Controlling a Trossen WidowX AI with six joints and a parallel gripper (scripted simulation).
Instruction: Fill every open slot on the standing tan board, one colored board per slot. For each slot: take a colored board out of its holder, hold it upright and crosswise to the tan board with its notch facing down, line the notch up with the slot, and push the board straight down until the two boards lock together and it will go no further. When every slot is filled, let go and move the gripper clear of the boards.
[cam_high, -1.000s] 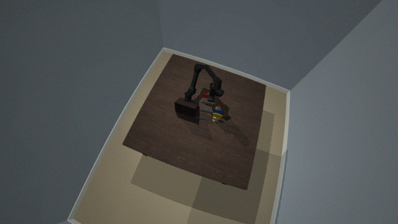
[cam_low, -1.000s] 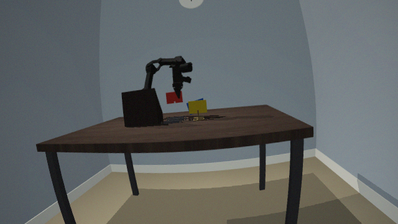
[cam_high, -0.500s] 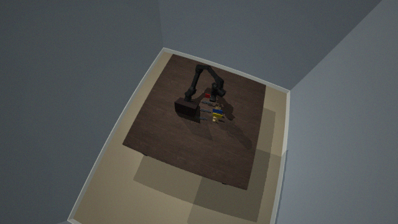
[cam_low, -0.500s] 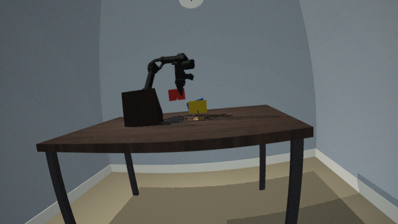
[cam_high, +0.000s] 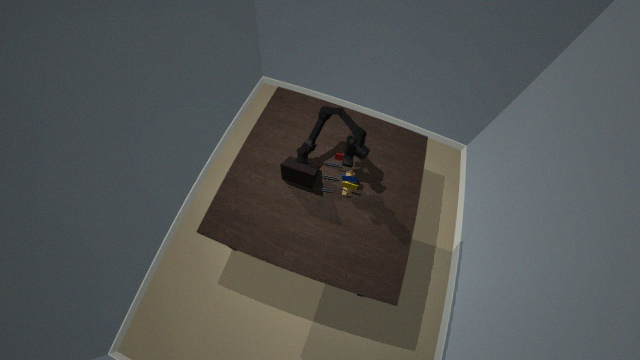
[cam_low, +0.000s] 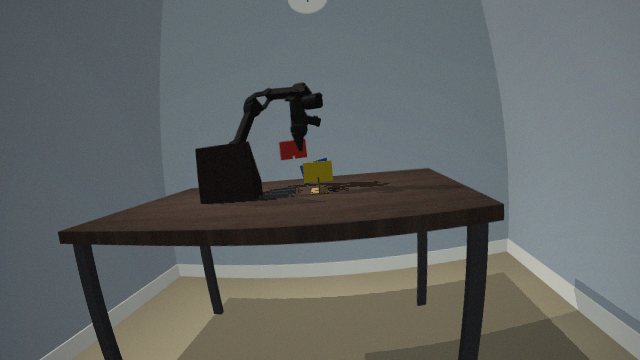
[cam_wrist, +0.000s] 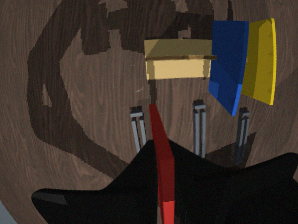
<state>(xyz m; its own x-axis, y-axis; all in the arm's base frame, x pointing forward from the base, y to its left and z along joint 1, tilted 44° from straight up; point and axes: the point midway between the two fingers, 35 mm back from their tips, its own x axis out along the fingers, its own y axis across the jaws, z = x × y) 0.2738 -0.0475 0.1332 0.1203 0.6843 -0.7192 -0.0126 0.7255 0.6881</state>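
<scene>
Blue-grey walls surround a dark wooden table (cam_high: 300, 225) (cam_low: 280, 215) (cam_wrist: 100, 90). Above it, the gripper (cam_high: 347, 164) (cam_low: 300, 149) (cam_wrist: 157, 144) holds a red board (cam_high: 339, 156) (cam_low: 291, 150) (cam_wrist: 164, 165) upright. Yellow (cam_high: 350, 185) (cam_low: 318, 171) (cam_wrist: 260, 62) and blue (cam_high: 350, 179) (cam_low: 301, 167) (cam_wrist: 230, 62) boards stand side by side at one end of the tan board (cam_high: 346, 191) (cam_low: 316, 190) (cam_wrist: 177, 68), near three grey holders (cam_high: 330, 178) (cam_wrist: 199, 130).

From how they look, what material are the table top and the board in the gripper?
The table top seems to be dark brown wood, perhaps a veneer, with low sheen: fine grain lines run along it. The red board could be plastic or painted wood: its color is even and no grain shows, so the look does not settle which.
</scene>
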